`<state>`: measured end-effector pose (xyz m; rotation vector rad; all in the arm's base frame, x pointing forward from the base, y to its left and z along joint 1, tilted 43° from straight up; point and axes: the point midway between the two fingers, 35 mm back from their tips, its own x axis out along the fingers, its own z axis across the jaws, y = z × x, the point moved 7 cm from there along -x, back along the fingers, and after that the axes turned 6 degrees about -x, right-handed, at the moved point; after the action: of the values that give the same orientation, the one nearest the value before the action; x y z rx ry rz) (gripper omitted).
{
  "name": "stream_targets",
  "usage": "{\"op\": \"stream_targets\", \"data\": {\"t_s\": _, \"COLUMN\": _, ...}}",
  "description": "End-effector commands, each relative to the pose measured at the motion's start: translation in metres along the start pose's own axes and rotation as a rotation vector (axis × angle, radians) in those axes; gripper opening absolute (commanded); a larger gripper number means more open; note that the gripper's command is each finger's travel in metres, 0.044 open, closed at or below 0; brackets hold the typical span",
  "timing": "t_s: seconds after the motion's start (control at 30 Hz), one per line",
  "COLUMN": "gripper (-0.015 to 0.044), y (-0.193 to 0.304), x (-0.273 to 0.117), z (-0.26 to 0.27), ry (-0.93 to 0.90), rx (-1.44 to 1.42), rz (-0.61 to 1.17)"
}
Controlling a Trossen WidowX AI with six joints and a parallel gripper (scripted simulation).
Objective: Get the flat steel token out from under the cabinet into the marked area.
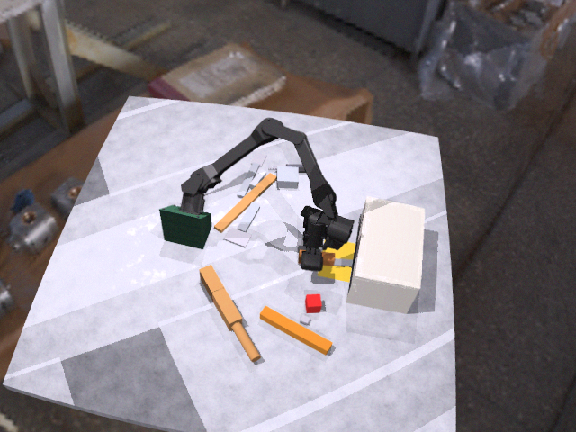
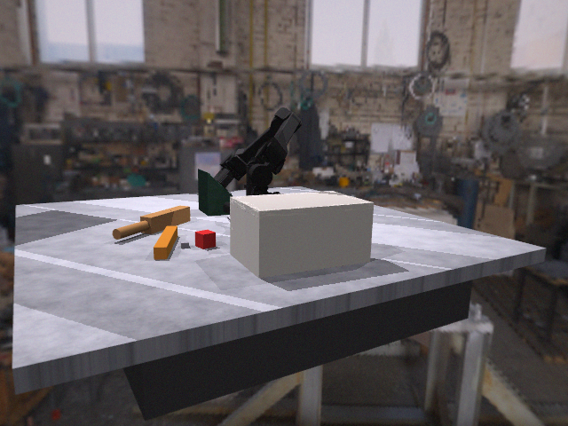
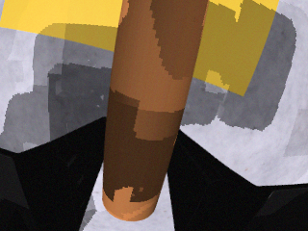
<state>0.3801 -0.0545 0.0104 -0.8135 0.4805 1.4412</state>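
Note:
My gripper (image 1: 311, 261) (image 3: 139, 130) is shut on the round brown handle (image 1: 328, 258) (image 3: 151, 96) of a tool, low in front of the cabinet. A flat grey blade (image 1: 343, 262) runs from the handle across the yellow marked area (image 1: 344, 249) (image 3: 58, 16) to the cabinet's front edge; its far end is hidden there. The off-white cabinet (image 1: 391, 241) (image 2: 316, 238) stands beside the marked area. The steel token is not visible in any view, and the vent slots cannot be made out. The gripper is hidden behind the cabinet in the exterior view.
A red cube (image 1: 312, 302) (image 2: 205, 239), a small grey block (image 1: 305, 320) (image 2: 185, 245), an orange bar (image 1: 295, 329) (image 2: 165, 242) and a wooden piece with a round handle (image 1: 220, 300) lie on the near side. A long orange strip (image 1: 246, 202) and a grey block (image 1: 287, 176) lie under the arm.

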Motion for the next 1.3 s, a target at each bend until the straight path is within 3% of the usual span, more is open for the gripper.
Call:
{"op": "stream_targets", "data": {"t_s": 0.0, "gripper": 0.0000, "y": 0.007, "x": 0.001, "z": 0.001, "ry": -0.003, "rx": -0.002, "rz": 0.004}}
{"op": "stream_targets", "data": {"t_s": 1.27, "gripper": 0.0000, "y": 0.045, "x": 0.001, "z": 0.004, "ry": -0.003, "rx": 0.000, "rz": 0.005}}
